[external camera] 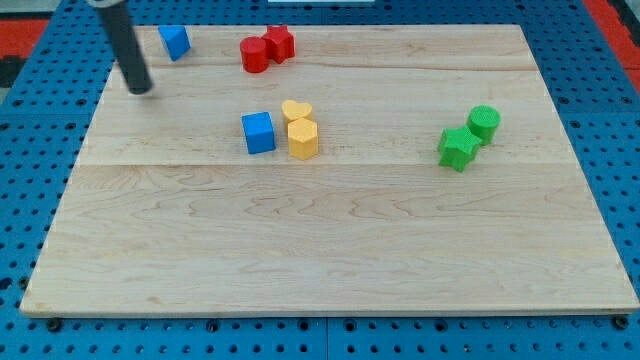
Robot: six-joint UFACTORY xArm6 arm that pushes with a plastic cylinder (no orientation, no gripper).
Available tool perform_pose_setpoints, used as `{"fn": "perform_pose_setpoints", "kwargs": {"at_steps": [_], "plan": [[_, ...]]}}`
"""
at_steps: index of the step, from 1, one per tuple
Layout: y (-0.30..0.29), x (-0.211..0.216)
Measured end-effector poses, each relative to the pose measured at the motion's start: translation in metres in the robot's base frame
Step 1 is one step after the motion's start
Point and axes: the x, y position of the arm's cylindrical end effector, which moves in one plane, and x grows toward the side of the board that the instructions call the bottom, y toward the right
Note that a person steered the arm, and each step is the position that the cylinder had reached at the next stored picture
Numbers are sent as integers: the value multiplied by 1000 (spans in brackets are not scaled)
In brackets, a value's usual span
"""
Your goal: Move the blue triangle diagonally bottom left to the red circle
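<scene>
Blue triangle [175, 42] top left — my tip [141, 89] just below-left, apart; no pincer visible.

My tip [140, 88] sits far left on the wooden board [330, 250], with bare wood between it and the blue triangle [175, 42] just beyond to its right; further right along the far edge the red circle [254, 54] and a red star-like block [280, 43] touch, so no gap there; open wood separates triangle from circle; mid-board, a blue cube [258, 132] stands just beside a yellow heart [296, 110] and a yellow hexagon-like block [303, 139], a tight knot; well right, a green star-like block [457, 148] and a green cylinder [484, 123] touch; the whole near half lies open.
</scene>
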Motion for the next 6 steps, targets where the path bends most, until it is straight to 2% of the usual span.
{"fn": "perform_pose_setpoints", "kwargs": {"at_steps": [1,2,3,4,5,6], "plan": [[-35,-19],[-35,-74],[-13,-111],[43,-117],[85,-60],[89,-33]]}}
